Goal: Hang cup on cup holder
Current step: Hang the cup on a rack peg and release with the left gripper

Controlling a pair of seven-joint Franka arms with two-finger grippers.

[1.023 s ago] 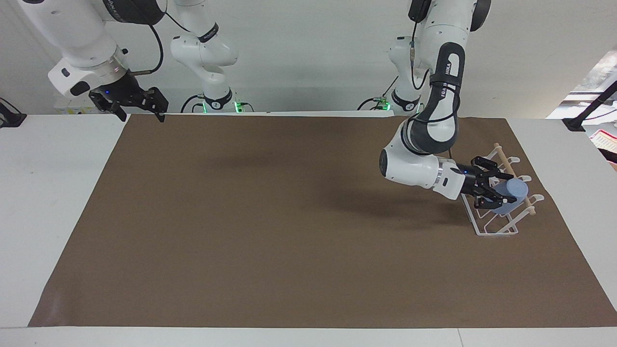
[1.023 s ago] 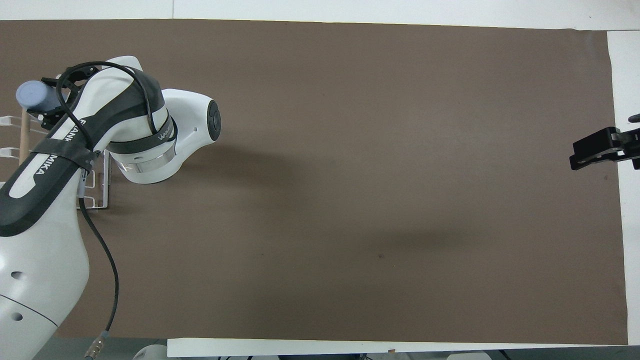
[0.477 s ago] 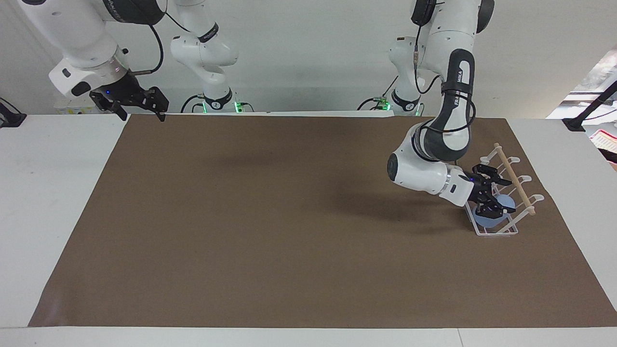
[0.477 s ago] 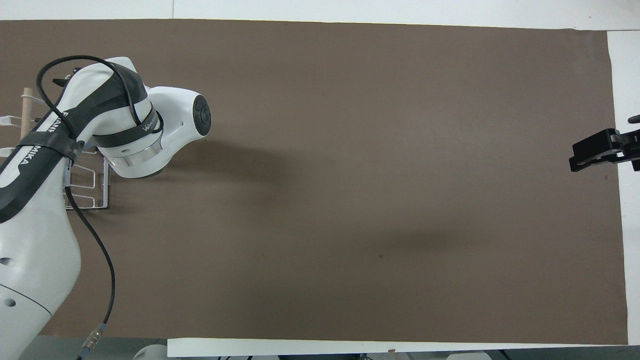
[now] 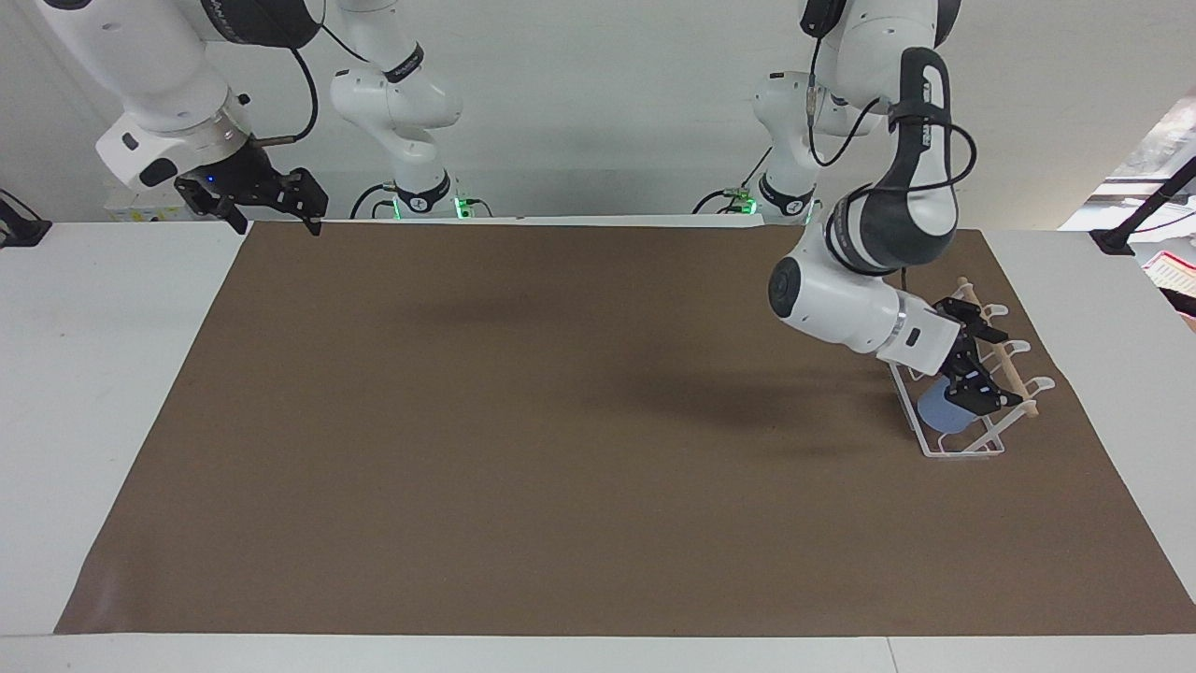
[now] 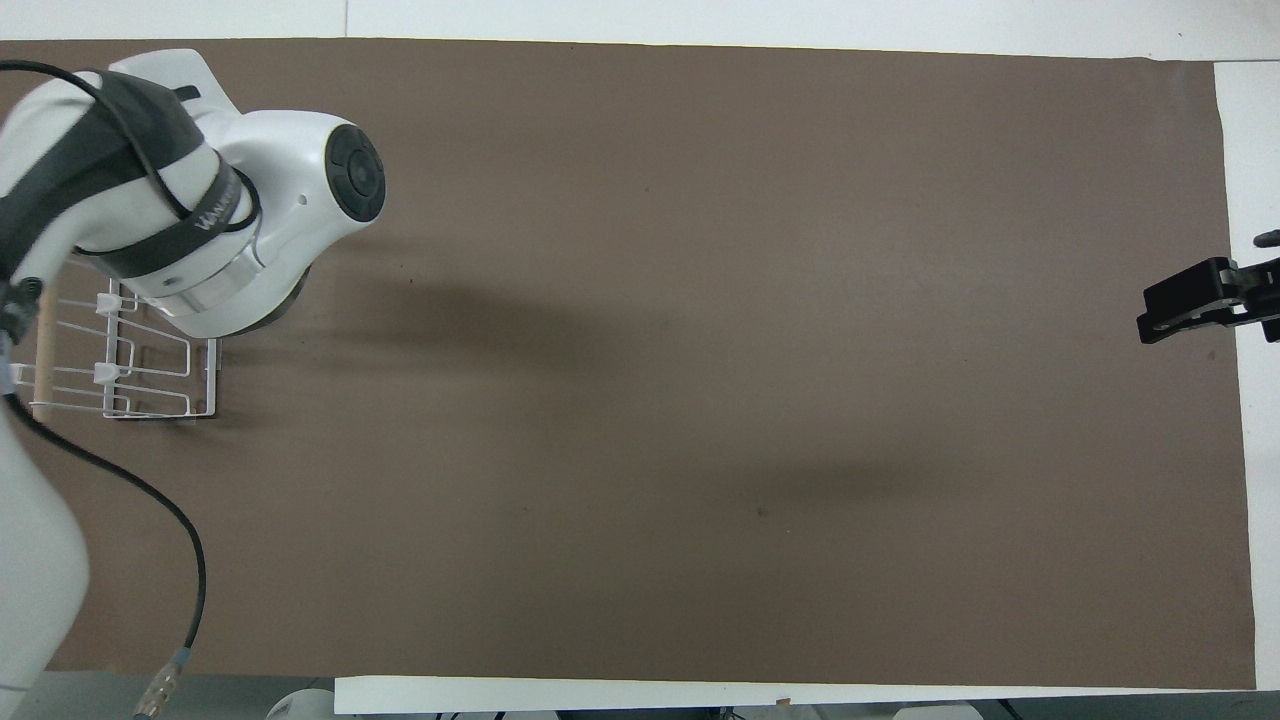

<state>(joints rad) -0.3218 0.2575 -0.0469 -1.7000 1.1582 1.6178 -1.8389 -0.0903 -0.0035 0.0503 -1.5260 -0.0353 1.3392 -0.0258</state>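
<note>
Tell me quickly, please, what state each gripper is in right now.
Left gripper: over the cup holder, by the cup; fingers cannot be told.
Right gripper: open, empty, waiting.

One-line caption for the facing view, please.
Left gripper at the cup holder, where the light-blue cup sits among the prongs; right gripper waits over the table corner.

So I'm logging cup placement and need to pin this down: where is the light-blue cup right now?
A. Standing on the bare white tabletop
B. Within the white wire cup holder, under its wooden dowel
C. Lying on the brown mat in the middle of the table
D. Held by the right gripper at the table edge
B: the facing view shows the light-blue cup inside the white wire cup holder, below the dowel, with the left gripper at it.
</note>
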